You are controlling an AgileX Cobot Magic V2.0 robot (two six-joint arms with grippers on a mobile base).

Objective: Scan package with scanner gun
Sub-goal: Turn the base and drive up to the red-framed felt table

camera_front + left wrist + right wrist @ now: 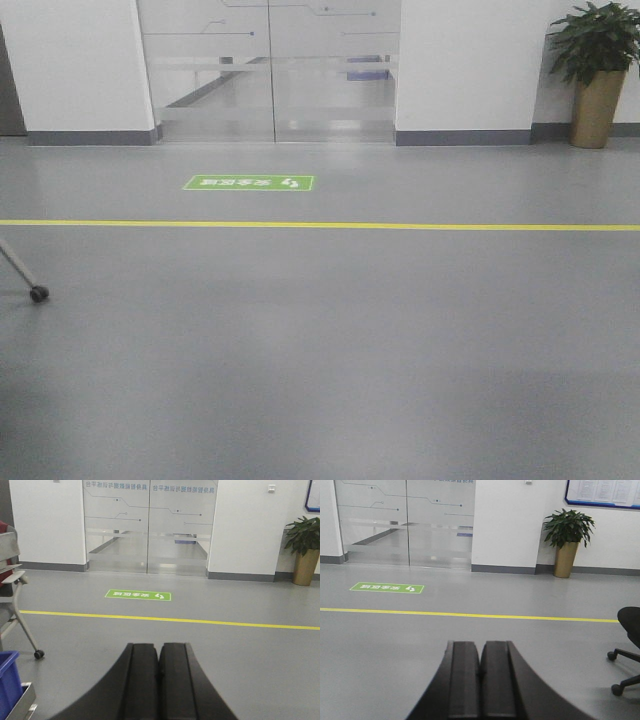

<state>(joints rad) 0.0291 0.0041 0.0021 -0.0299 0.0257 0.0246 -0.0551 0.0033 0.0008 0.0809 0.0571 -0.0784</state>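
Observation:
Neither the package nor the scanner gun shows in any view. My left gripper (159,647) is shut, its two black fingers pressed together with nothing between them, pointing out over the grey floor. My right gripper (480,646) is shut in the same way and holds nothing. Neither gripper appears in the front-facing view.
A yellow floor line (320,225) and a green floor sign (249,183) lie before glass doors (270,70). A potted plant (597,75) stands at the back right. A wheeled frame (20,615) and blue bin (7,680) are at the left, an office chair (627,645) at the right.

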